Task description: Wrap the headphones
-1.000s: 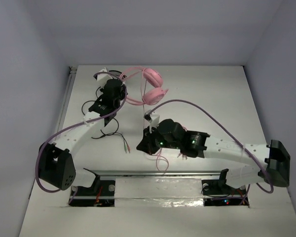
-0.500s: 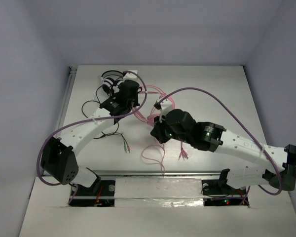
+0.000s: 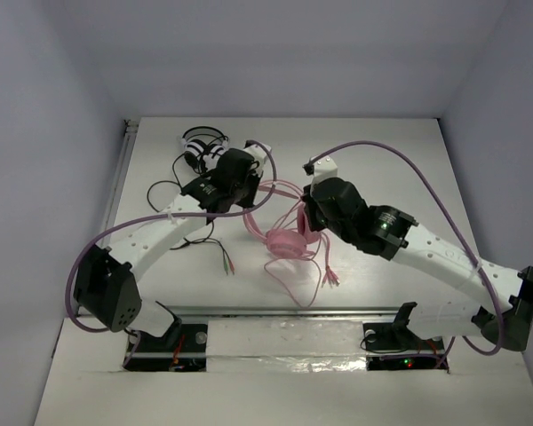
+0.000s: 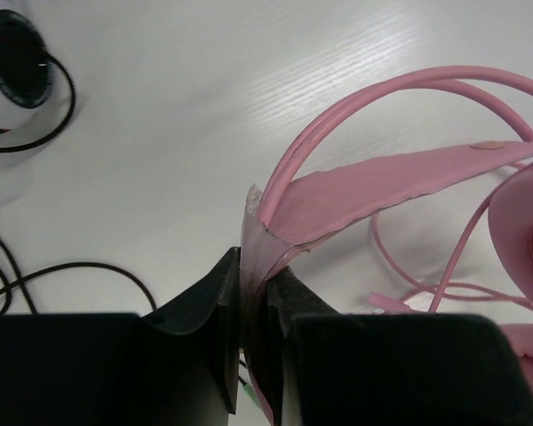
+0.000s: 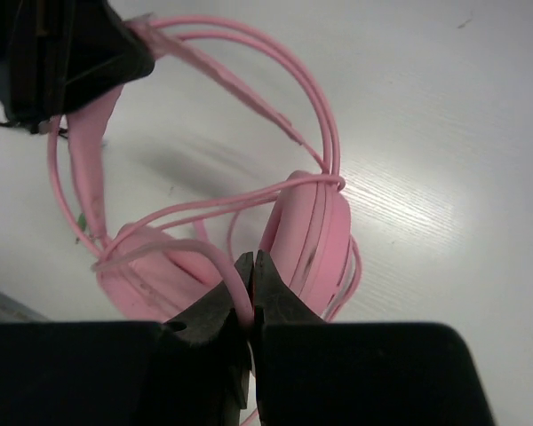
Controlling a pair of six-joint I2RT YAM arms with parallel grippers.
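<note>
**Two tools held the pink headphones**

The left tool (image 4: 253,293) was pinched tight on the headband (image 4: 382,182) of the pink headphones (image 3: 286,241). The right tool (image 5: 251,273) was pinched on their thin pink cable (image 5: 173,248), with the earcups (image 5: 313,226) just past its tips. From above, the right arm (image 3: 426,253) hid part of them. Smaller black-and-white headphones (image 3: 198,145) lay on the tabletop (image 3: 391,151) near the left tool.

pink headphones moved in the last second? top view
Yes. The pink headphones have come away from the far edge of the table, toward the rail by the arm bases.
</note>
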